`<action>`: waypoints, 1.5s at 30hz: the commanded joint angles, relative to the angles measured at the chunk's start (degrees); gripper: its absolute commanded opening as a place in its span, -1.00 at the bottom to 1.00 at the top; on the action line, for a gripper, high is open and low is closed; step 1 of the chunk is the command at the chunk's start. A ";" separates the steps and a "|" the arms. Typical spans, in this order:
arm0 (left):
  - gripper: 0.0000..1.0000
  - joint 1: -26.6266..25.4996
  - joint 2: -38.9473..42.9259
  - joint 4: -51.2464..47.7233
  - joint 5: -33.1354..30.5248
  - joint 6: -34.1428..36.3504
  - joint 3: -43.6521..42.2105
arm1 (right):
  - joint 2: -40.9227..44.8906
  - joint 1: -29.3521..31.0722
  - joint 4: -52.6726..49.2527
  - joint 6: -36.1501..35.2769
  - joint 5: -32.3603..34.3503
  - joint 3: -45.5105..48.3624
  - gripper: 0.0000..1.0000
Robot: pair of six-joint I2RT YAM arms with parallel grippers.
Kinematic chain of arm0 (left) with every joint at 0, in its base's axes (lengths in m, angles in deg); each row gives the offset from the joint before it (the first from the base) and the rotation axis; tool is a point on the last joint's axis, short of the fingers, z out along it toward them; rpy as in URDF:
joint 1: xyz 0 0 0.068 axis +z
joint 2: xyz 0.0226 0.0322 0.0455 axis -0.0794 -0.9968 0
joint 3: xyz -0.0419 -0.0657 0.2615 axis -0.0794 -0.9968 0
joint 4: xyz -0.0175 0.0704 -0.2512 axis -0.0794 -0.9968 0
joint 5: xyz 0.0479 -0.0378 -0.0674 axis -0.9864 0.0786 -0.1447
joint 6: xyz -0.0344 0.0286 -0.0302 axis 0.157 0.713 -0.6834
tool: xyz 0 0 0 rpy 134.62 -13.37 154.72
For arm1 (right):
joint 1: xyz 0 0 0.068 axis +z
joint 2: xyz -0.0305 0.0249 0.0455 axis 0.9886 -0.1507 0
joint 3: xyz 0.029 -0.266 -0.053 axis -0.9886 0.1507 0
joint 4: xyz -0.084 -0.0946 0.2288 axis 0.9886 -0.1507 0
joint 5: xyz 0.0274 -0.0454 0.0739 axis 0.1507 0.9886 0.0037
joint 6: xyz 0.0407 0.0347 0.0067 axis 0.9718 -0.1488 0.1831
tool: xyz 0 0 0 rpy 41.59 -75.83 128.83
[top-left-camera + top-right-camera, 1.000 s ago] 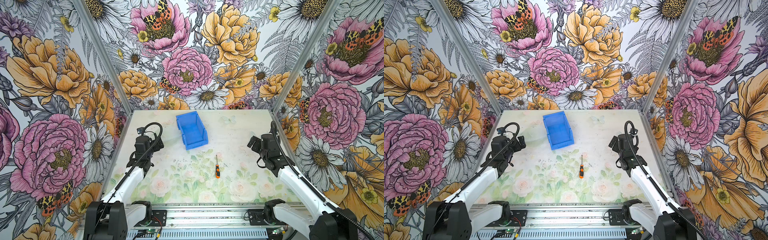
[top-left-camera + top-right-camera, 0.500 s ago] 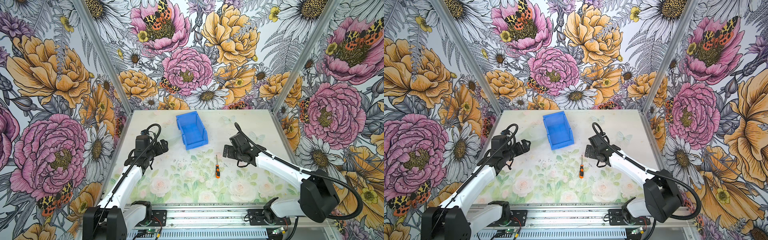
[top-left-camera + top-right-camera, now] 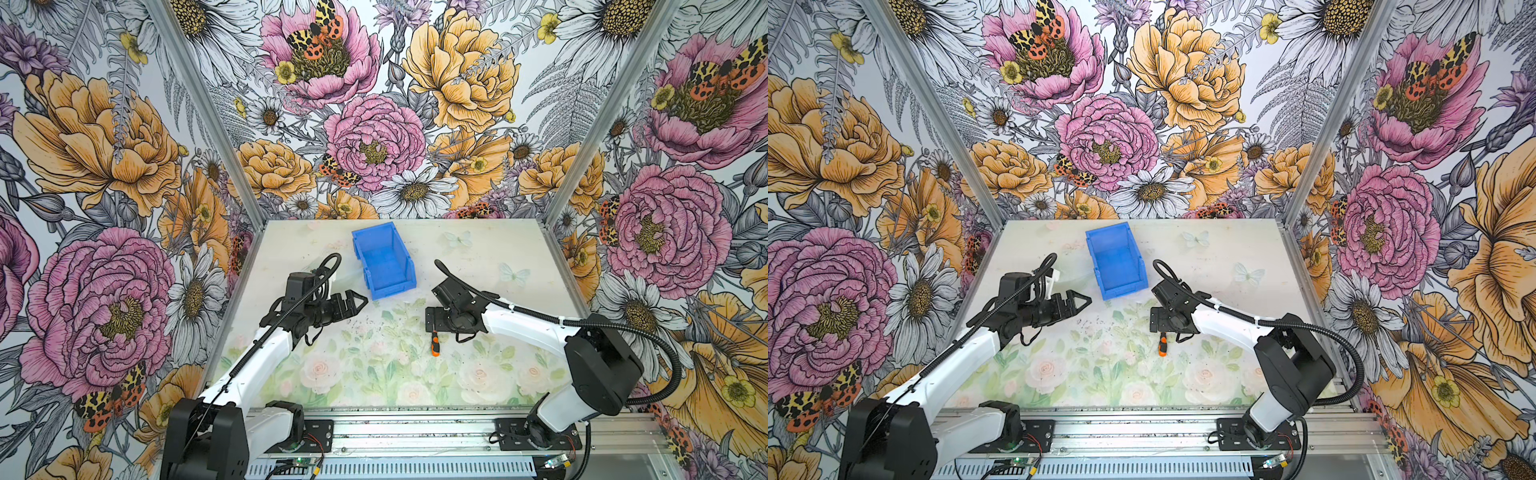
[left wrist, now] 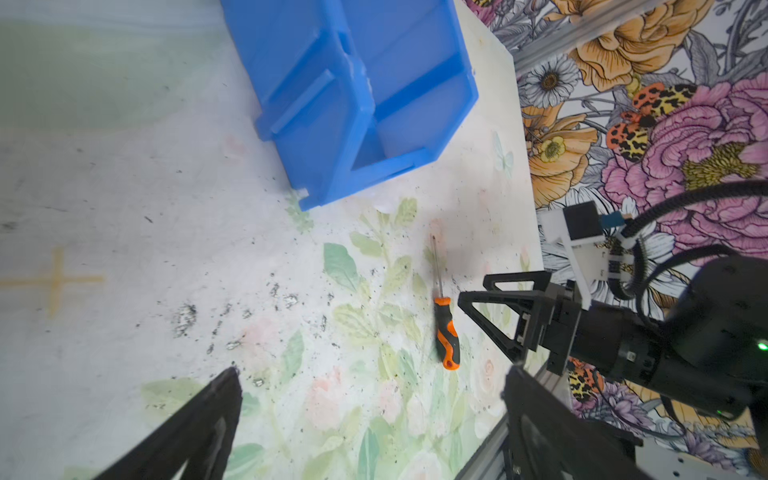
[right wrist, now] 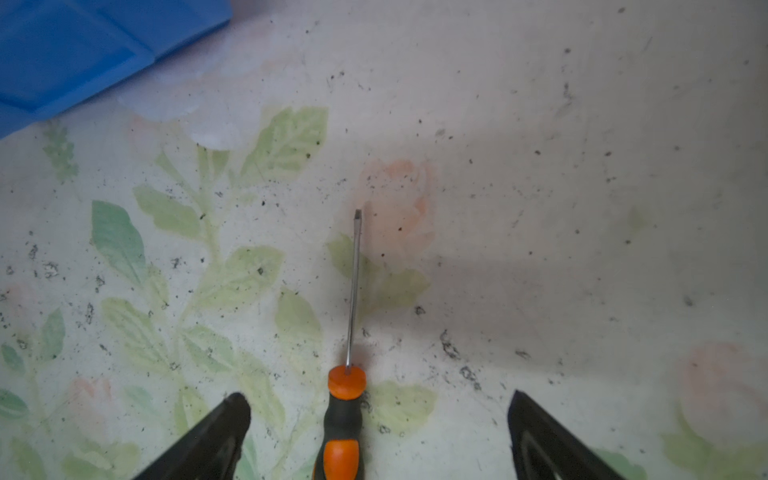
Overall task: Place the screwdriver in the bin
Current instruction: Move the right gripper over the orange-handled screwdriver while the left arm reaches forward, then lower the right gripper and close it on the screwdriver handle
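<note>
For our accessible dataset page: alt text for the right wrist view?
An orange-and-black screwdriver lies on the floral table between the open jaws of the right tool, shaft pointing away. A corner of the blue bin shows.

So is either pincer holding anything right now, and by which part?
Nothing is held. The right pincer is open over the handle of the screwdriver, not closed on it; the left pincer is open and empty.

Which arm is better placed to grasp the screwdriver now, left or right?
Right. The right gripper is open, with the handle of the screwdriver between its jaws in the wrist view. The left gripper, also open, is beside the bin, away from the screwdriver.
</note>
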 commanded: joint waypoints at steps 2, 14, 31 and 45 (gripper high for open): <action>0.97 -3.51 0.57 -0.40 4.43 -0.75 0.41 | -2.25 2.03 -0.57 0.45 -1.36 -1.29 0.94; 0.97 -6.53 3.08 -0.51 -0.39 -3.90 -2.22 | -4.79 5.10 -0.47 0.47 -0.63 0.76 0.70; 0.97 -6.53 4.52 -0.52 -5.44 -4.06 -3.41 | -6.63 7.03 -0.38 0.23 -0.13 2.96 -0.01; 0.97 -6.62 4.77 -0.49 -7.65 -4.18 -3.56 | -2.79 6.37 -0.47 0.87 2.02 5.73 -0.84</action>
